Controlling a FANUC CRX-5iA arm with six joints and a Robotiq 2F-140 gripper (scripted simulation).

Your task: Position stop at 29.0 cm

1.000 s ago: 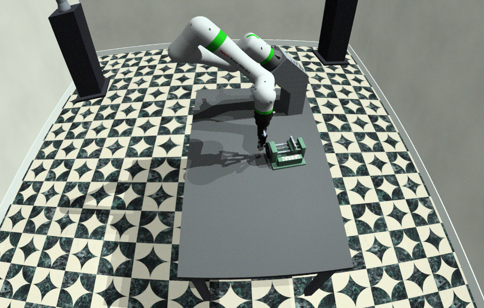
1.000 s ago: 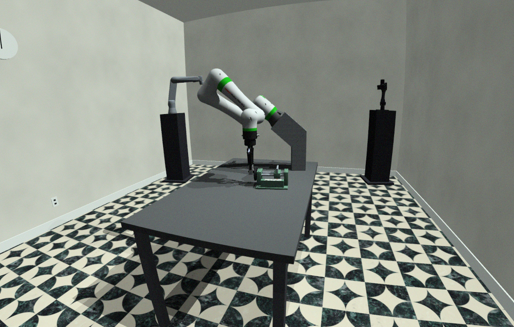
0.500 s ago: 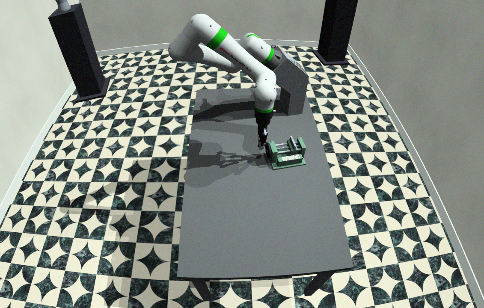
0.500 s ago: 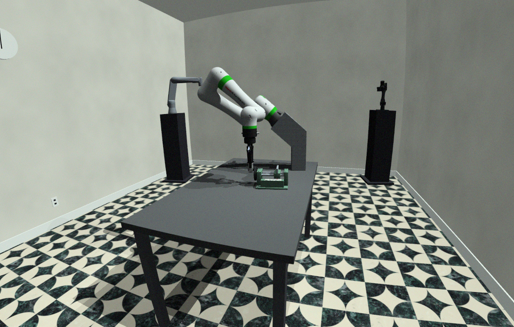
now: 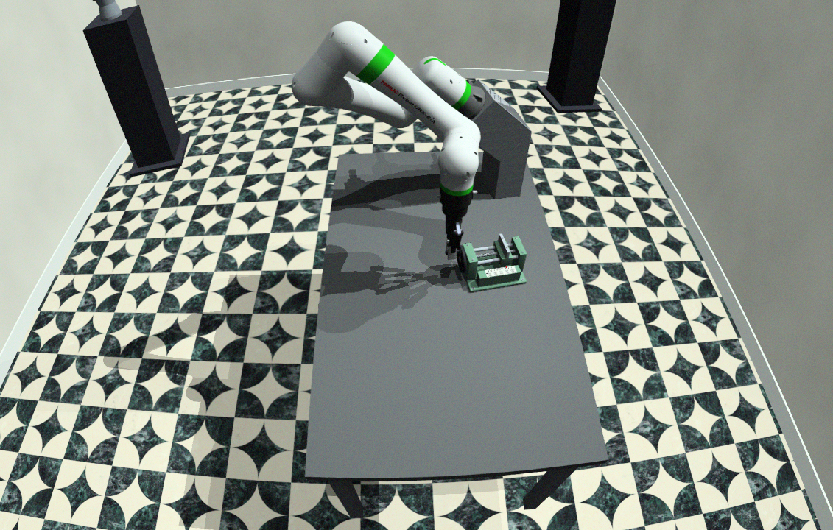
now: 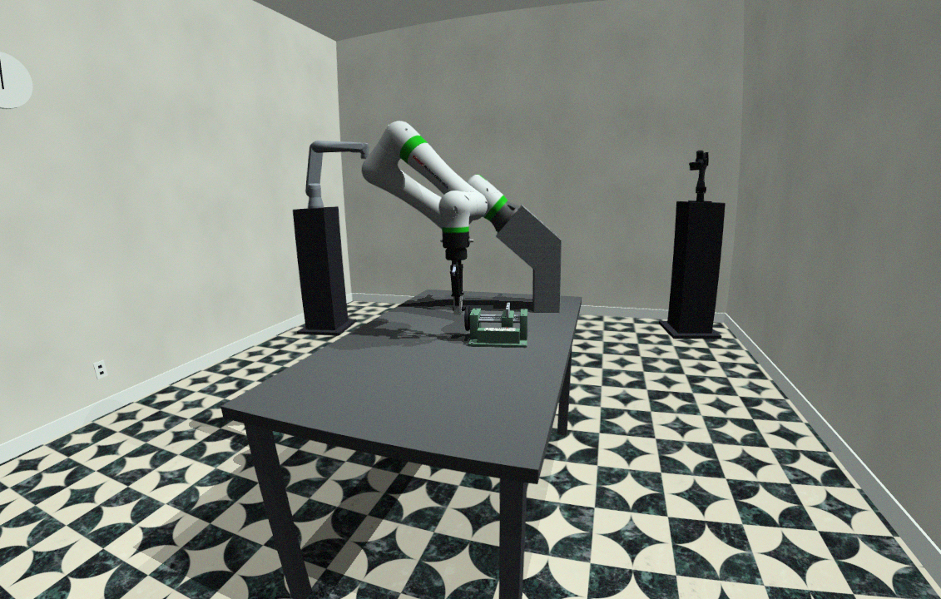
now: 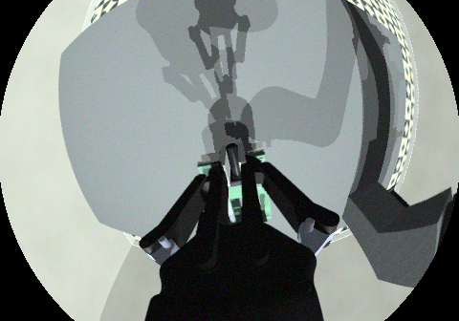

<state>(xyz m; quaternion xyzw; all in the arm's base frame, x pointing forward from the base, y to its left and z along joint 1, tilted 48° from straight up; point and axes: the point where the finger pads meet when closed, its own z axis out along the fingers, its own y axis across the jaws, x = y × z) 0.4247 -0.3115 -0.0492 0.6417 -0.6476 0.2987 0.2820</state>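
The green fixture [image 5: 479,287] [image 6: 497,343] stands on the table. Its stop [image 5: 504,246] [image 6: 507,315], an upright plate on a carriage, sits on the rails nearer the right end. The scale [image 5: 500,271] [image 6: 499,329] on the front is too small to read. The dark handwheel [image 5: 462,261] [image 6: 467,319] is on the left end. My gripper [image 5: 452,252] [image 6: 457,307] [image 7: 233,152] points down beside it, shut on the handwheel's handle. The handle [image 7: 232,155] shows between the fingertips in the wrist view. The fingers hide much of the fixture there.
The grey table [image 5: 445,382] [image 6: 398,394] carries the fixture and my arm's angled grey pedestal [image 5: 504,151] [image 6: 547,275] [image 7: 397,240], behind the fixture. Two dark columns [image 5: 135,92] [image 6: 697,268] stand on the floor beyond the table, with small arms on top.
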